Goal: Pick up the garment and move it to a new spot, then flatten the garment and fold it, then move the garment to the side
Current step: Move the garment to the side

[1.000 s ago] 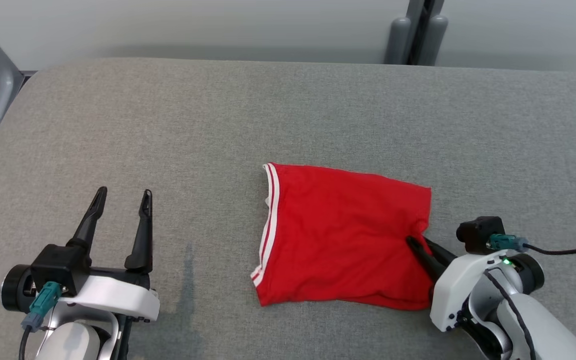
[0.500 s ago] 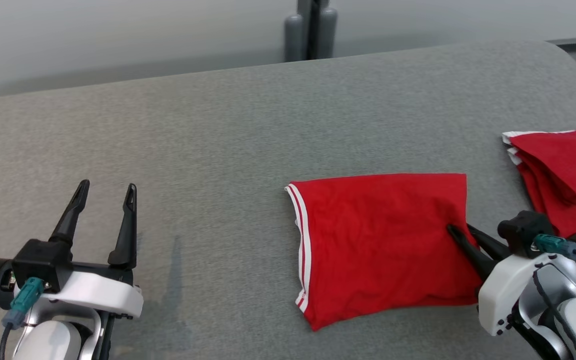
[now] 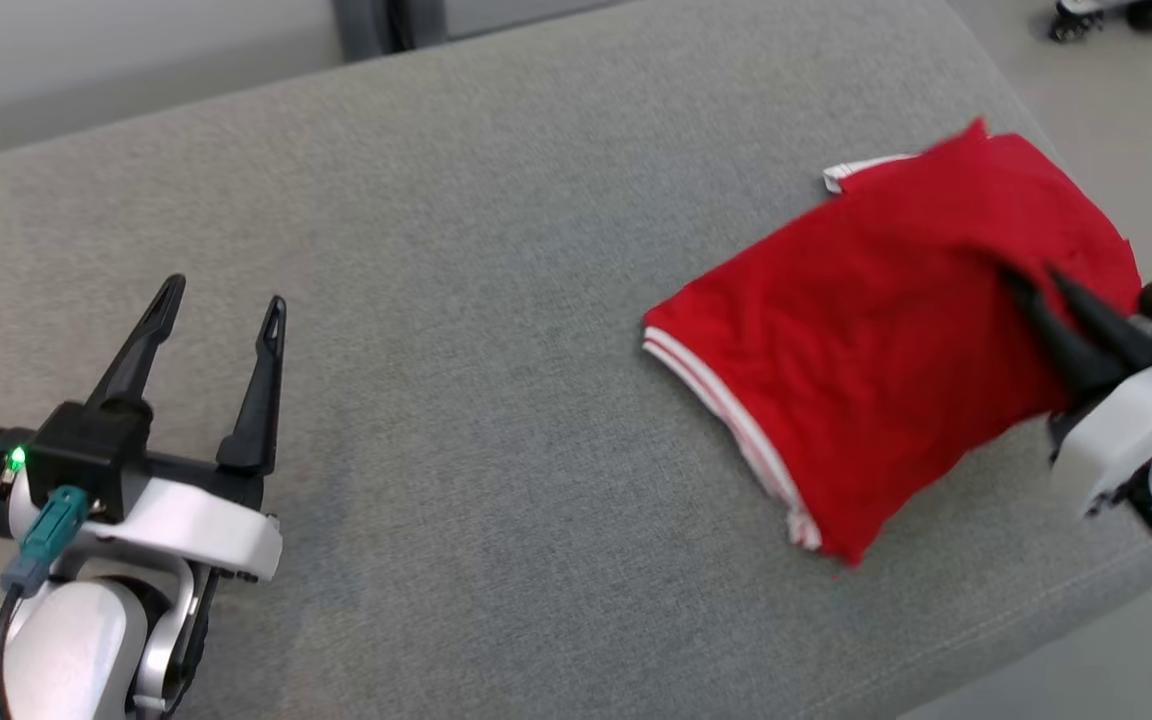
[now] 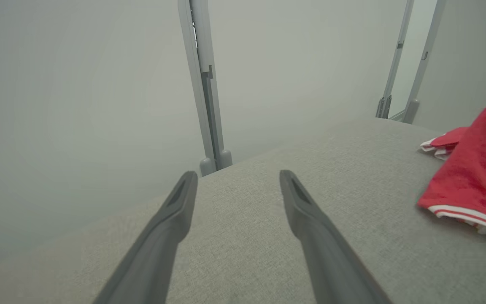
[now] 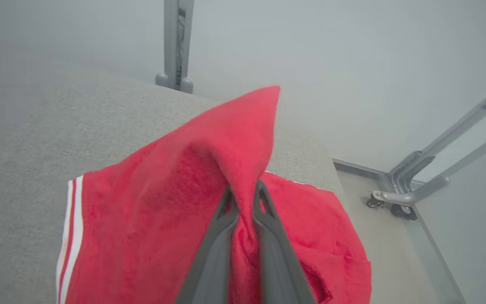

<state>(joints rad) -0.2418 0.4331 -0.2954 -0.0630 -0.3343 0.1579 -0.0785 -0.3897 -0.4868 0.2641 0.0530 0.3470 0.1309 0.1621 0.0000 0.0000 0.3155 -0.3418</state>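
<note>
A grey post (image 4: 203, 84) stands behind the grey fabric surface (image 3: 496, 250), against a pale wall (image 4: 78, 84).

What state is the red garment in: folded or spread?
Folded: red garment forms a compact layered rectangle, right gripper pinching one edge up.

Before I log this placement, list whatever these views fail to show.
- Head view: the right tool sits at the right edge with its arm cut off. The red garment there is motion-blurred.
- Right wrist view: the pinched fold hides the tool's inner faces, so grip depth is unclear.
- Left wrist view: the right edge cuts the garment, and the second red cloth is mostly hidden behind it.
</note>
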